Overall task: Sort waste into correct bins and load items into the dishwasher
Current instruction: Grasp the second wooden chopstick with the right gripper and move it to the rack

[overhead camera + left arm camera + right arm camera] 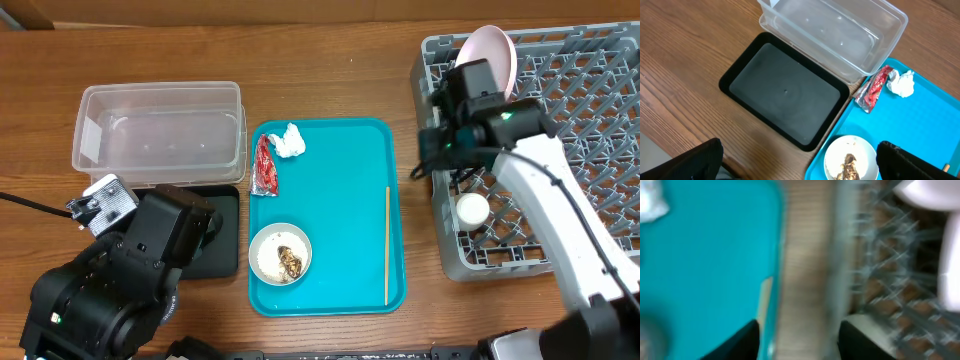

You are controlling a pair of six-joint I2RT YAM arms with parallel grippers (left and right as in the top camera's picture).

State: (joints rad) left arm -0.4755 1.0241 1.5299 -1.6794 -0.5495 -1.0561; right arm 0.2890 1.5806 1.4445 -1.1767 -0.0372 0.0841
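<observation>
At frame right, we find the pink plate (490,50) and white cup (470,208) already in the grey rack (580,90). Still on the central teal tray (340,200) are the red wrapper (264,168), tissue (291,140), rice bowl (280,254) and chopsticks (387,245). At upper left, the clear tub (160,90) and black tray (785,92) sit empty. The left tool (800,165) and the blurred right tool (800,340) are both open, holding nothing.

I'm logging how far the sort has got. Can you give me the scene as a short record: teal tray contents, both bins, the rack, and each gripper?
teal tray: red wrapper, white tissue, bowl of rice and brown scraps, wooden chopsticks
clear tub: empty
black tray: empty
dish rack: pink plate upright, white cup
left gripper: open, holding nothing
right gripper: open, at the rack's left edge; view blurred
</observation>
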